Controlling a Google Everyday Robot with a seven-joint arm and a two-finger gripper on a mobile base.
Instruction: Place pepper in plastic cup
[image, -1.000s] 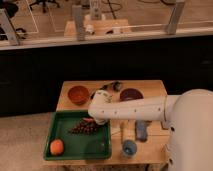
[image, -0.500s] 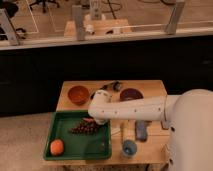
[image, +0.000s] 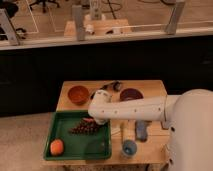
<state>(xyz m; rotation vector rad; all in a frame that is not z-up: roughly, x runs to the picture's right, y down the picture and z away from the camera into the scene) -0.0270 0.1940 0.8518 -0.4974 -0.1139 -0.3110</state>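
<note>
A short red-orange tip of the pepper (image: 88, 120) shows at the back of the green tray (image: 70, 152), just under the end of my white arm. My gripper (image: 94, 118) sits there, low over the tray and right at the pepper, largely hidden by the arm's round joint. It is shut, and I cannot tell whether it holds the pepper. The plastic cup (image: 129, 147), small and blue, stands near the table's front edge, right of the tray and apart from the gripper.
A dark grape cluster (image: 84, 128) and a round orange fruit (image: 56, 147) lie in the tray. At the back stand an orange bowl (image: 78, 94), a purple bowl (image: 131, 94) and a dark object (image: 115, 86). A white container (image: 127, 131) and a grey-blue object (image: 142, 130) are near the cup.
</note>
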